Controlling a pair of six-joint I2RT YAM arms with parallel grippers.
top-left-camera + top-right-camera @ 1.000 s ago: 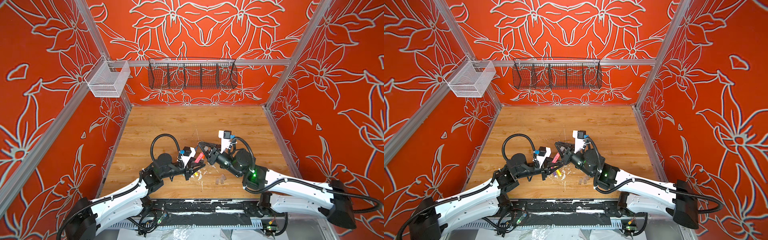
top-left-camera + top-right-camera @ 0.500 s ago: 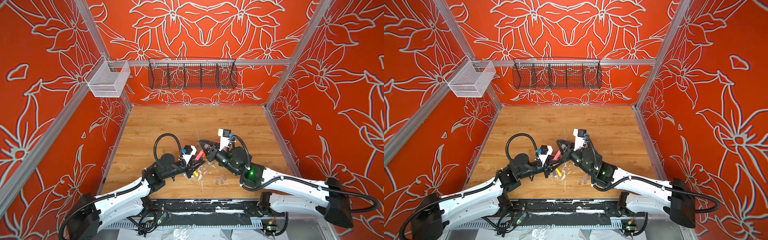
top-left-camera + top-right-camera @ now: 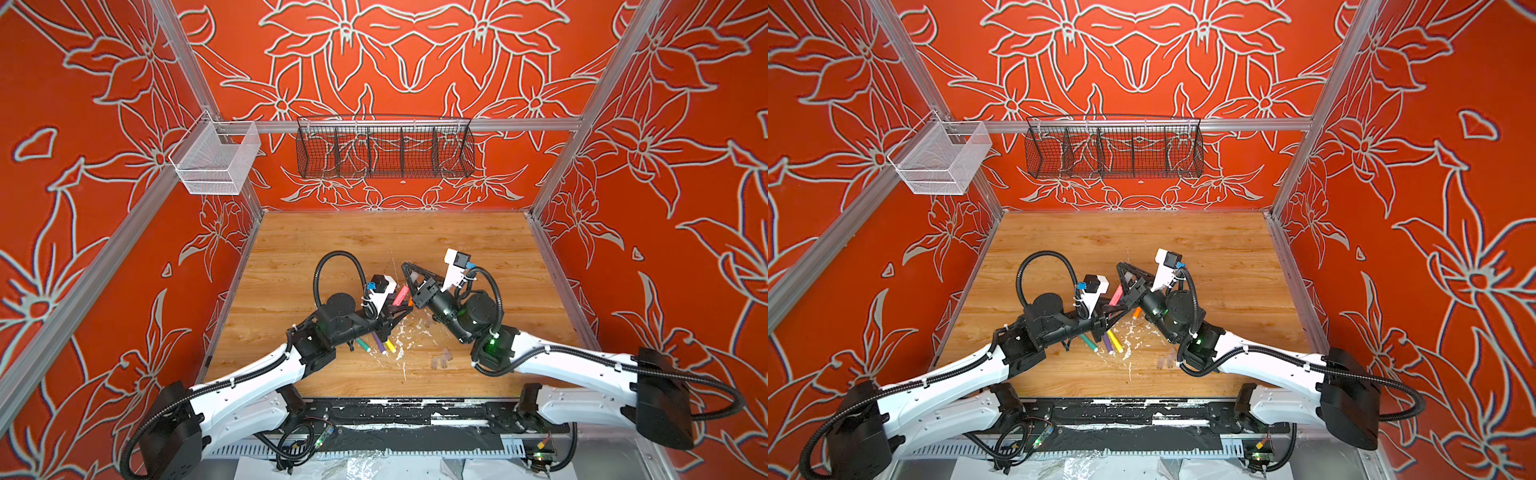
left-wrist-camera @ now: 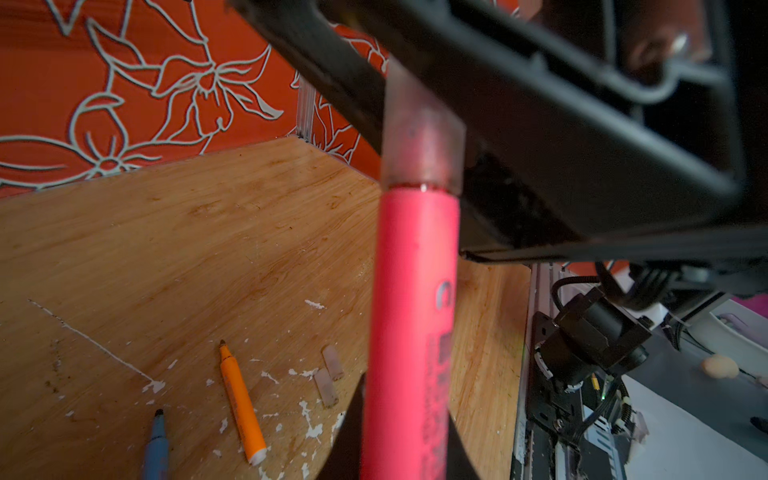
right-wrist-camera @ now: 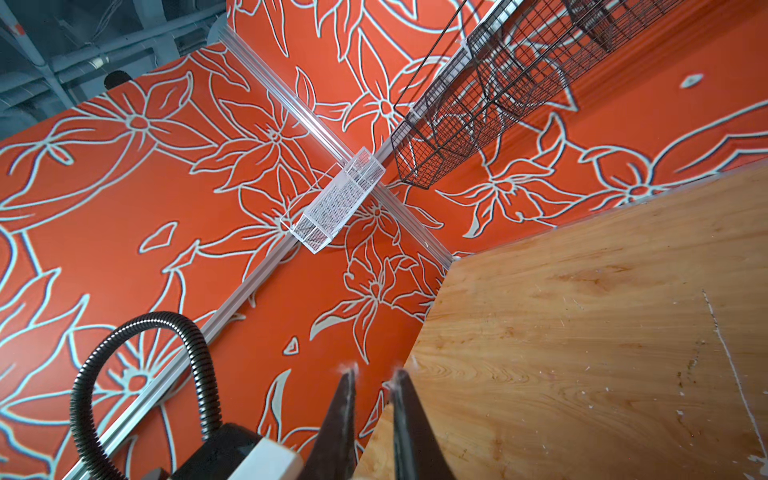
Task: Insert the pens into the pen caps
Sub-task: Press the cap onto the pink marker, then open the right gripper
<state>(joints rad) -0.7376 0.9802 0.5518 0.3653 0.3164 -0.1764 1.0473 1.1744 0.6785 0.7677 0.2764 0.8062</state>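
Observation:
My left gripper [image 4: 405,415] is shut on a pink-red pen [image 4: 409,332], also seen in both top views [image 3: 400,295] [image 3: 1116,296]. A translucent pen cap [image 4: 419,141] sits over the pen's tip. The cap's far end goes in between the black fingers of my right gripper [image 3: 404,266], which is shut on it far back from the tips. In the right wrist view that gripper [image 5: 372,374] shows only a narrow slit at its tips. On the table lie the orange pen [image 4: 242,409], blue pen [image 4: 157,446], green pen [image 3: 363,345], purple pen [image 3: 379,343] and yellow pen [image 3: 390,345]. Loose caps [image 4: 332,363] [image 3: 440,359] lie there too.
White paint-like flecks [image 3: 401,336] are scattered on the wooden table [image 3: 478,249] around the pens. A black wire basket [image 3: 384,147] hangs on the back wall. A white mesh basket [image 3: 214,160] hangs at the back left. Red patterned walls close in three sides.
The left arm has pushed the pink-red pen a little further toward the right gripper, and the right gripper has moved toward the back and slightly to the right. Both grips look unchanged.

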